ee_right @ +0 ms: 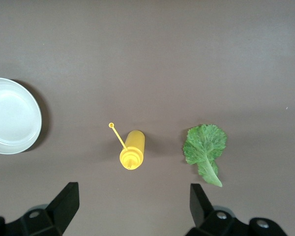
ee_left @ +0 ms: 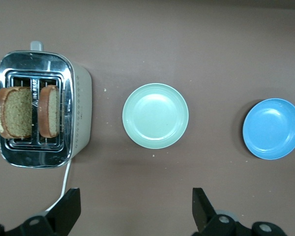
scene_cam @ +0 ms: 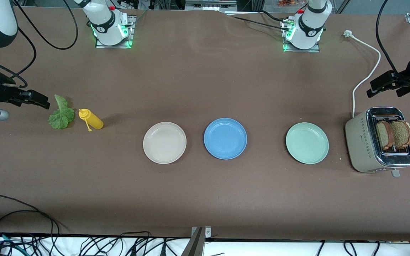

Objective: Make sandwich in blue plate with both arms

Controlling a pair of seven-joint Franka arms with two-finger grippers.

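The blue plate (scene_cam: pixel 225 138) lies bare at the table's middle, between a cream plate (scene_cam: pixel 164 142) and a mint plate (scene_cam: pixel 307 143). Two brown bread slices (scene_cam: pixel 384 135) (scene_cam: pixel 403 134) stand upright in the toaster (scene_cam: pixel 363 142) at the left arm's end. My left gripper (scene_cam: pixel 386 88) hangs open and holds nothing, above the table beside the toaster. In the left wrist view I see my left gripper (ee_left: pixel 136 206), the bread slices (ee_left: pixel 14 112) (ee_left: pixel 49 111) and the blue plate (ee_left: pixel 273 129). The lettuce leaf (scene_cam: pixel 61 114) lies flat at the right arm's end. My right gripper (scene_cam: pixel 39 100) hovers open beside it. The right wrist view holds my right gripper (ee_right: pixel 134 201) and the lettuce leaf (ee_right: pixel 205 150).
A yellow squeeze bottle (scene_cam: pixel 91 119) stands upright between the lettuce and the cream plate; it shows as the bottle (ee_right: pixel 132 150) in the right wrist view. The toaster's white cable (scene_cam: pixel 367 76) runs over the table toward the left arm's base. Dark cables hang along the table edge nearest the front camera.
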